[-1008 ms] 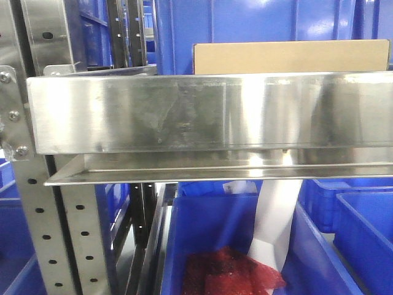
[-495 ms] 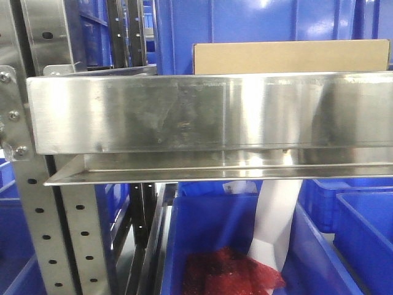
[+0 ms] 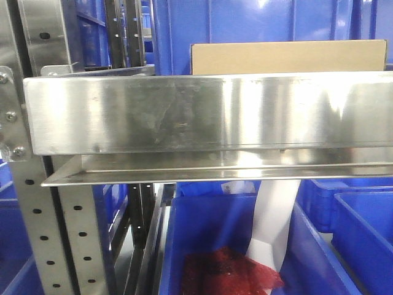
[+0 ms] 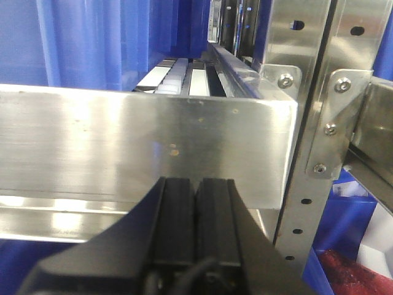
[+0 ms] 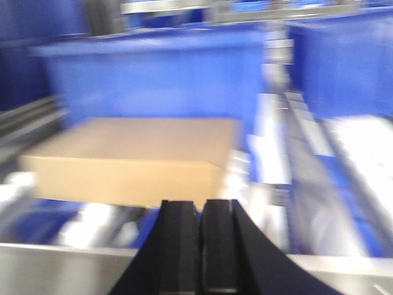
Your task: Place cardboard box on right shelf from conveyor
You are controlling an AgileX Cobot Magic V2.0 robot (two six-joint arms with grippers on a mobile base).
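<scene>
Big shiny right shelf (image 3: 184, 114) fills the front view, and the cardboard box (image 3: 287, 57) is sitting up on it behind the tall lip, blue crates (image 5: 153, 74) right behind. Lower blue bin (image 3: 202, 233) holds red mesh stuff (image 3: 227, 273) and a white sleeve (image 3: 275, 227). Left gripper (image 4: 196, 203) and right gripper (image 5: 200, 227) both have jaws pressed together, empty.
</scene>
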